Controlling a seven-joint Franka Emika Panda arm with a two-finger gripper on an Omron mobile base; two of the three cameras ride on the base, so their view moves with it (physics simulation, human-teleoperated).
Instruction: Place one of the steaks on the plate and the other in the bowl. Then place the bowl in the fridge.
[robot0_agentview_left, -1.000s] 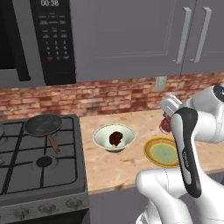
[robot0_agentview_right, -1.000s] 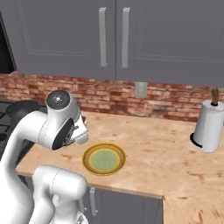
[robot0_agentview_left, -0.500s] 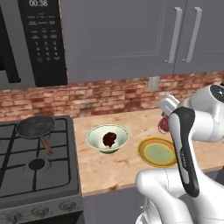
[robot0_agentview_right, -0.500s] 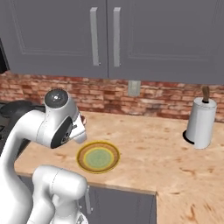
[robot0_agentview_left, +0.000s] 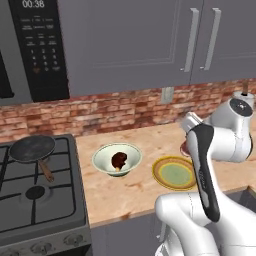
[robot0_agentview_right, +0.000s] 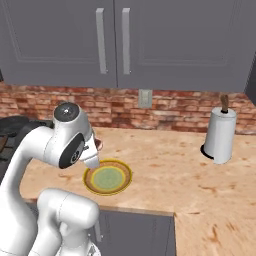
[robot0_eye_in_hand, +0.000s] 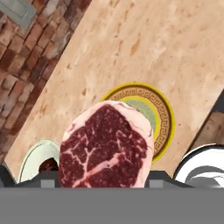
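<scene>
My gripper (robot0_eye_in_hand: 94, 177) is shut on the red marbled steak (robot0_eye_in_hand: 105, 148) and holds it in the air above the counter. Just under and beyond it lies the yellow plate (robot0_eye_in_hand: 165, 117), bare. In the left base view the plate (robot0_agentview_left: 175, 173) sits right of the pale bowl (robot0_agentview_left: 102, 159), which holds the darker steak (robot0_agentview_left: 119, 160). A red edge of the held steak (robot0_agentview_right: 99, 145) peeks out behind my arm, above the plate (robot0_agentview_right: 107, 178). The bowl (robot0_eye_in_hand: 35, 158) shows at lower left in the hand view. The fridge is out of view.
A stove with a dark frying pan (robot0_agentview_left: 32, 148) stands left of the bowl, under a black microwave (robot0_agentview_left: 35, 50). A paper towel roll (robot0_agentview_right: 220, 135) stands at the back right of the counter. Grey wall cabinets hang above a brick backsplash.
The whole scene has slid left in both base views, so the base has driven to the right. The gripper still holds the red steak over the plate.
</scene>
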